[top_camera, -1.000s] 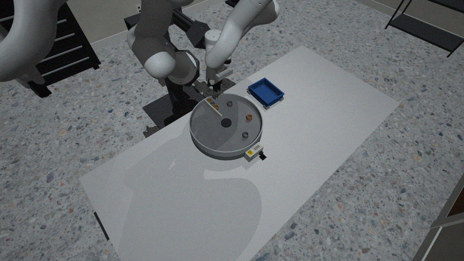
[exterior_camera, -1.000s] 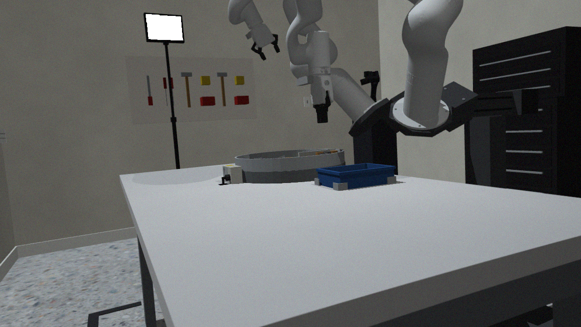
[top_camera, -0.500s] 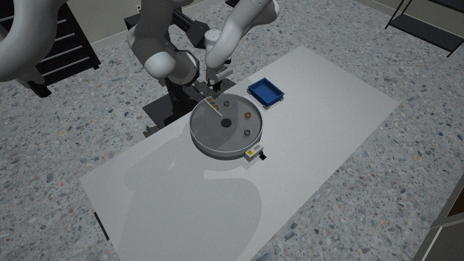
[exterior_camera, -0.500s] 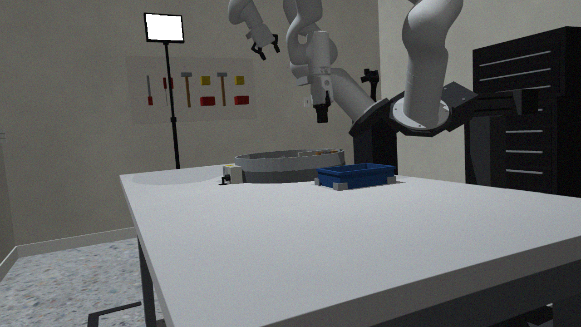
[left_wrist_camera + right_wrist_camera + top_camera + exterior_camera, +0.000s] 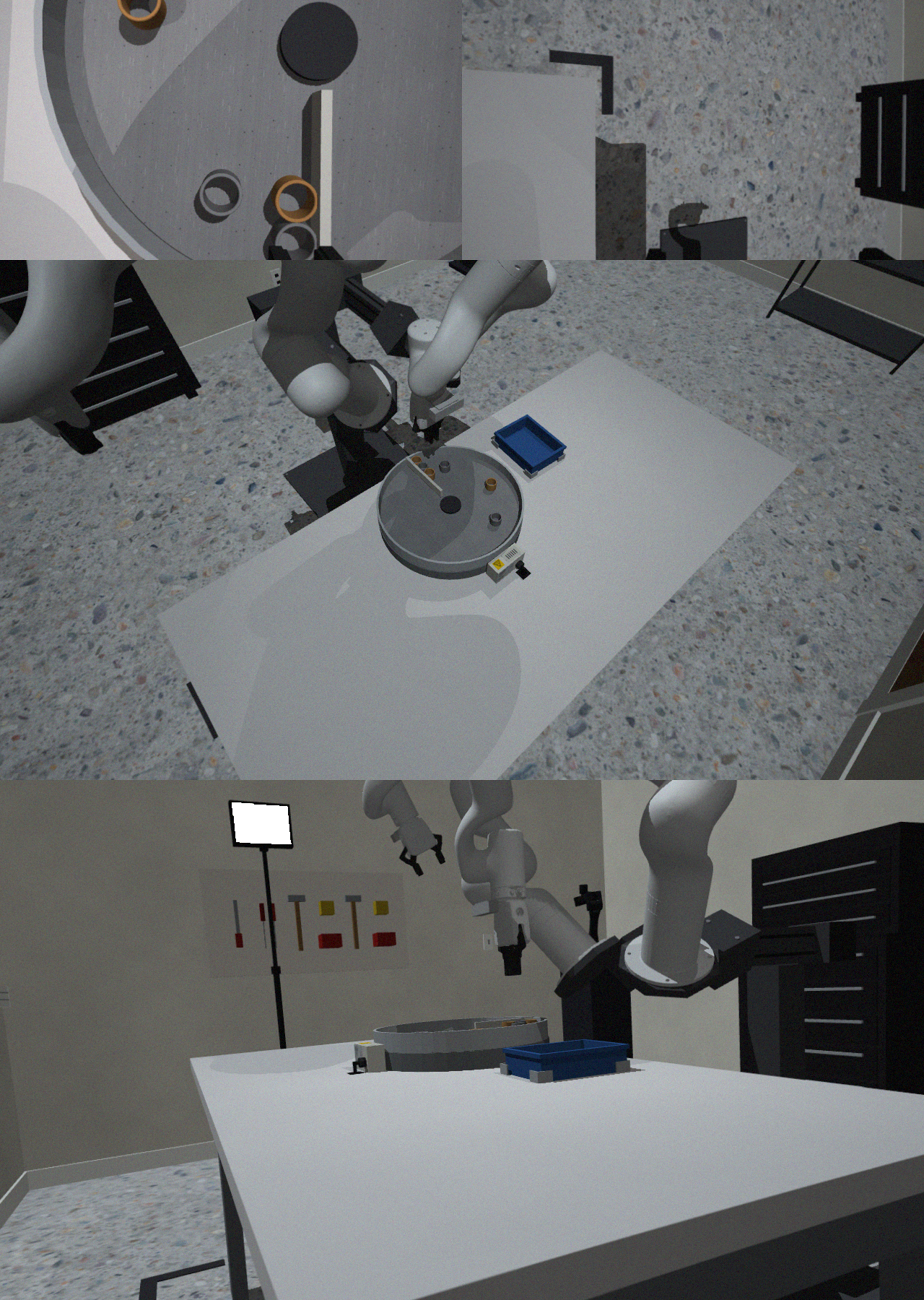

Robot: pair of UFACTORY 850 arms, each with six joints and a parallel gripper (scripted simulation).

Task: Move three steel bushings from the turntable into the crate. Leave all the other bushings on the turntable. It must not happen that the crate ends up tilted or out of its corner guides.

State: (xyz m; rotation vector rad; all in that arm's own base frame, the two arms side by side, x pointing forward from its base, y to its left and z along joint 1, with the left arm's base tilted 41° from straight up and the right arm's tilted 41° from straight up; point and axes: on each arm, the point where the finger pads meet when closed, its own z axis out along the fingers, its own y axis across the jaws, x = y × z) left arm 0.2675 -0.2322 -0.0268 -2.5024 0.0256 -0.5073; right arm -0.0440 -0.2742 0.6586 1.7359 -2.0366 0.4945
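One yellow warning label, white box, beside gray turntable

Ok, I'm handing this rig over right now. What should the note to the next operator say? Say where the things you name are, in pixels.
Left gripper (image 5: 431, 433) (image 5: 512, 967) (image 5: 301, 253): above the turntable (image 5: 419, 525) (image 5: 452, 1043) (image 5: 180, 126), fingers slightly apart, holding nothing.
Right gripper (image 5: 84, 440) (image 5: 431, 867) (image 5: 763, 254): wide open, away from the turntable, holding nothing.
Three steel bushings on the turntable: one by the white bar (image 5: 424, 482) (image 5: 326, 162) among orange bushings, one (image 5: 444, 469) (image 5: 202, 202) near them, one (image 5: 494, 522) towards the warning-label box (image 5: 500, 569) (image 5: 371, 1058).
Crate (image 5: 530, 444) (image 5: 568, 1065): level, within its guides.
Done: no bushings in the crate.
Left: all three steel; leave the orange.
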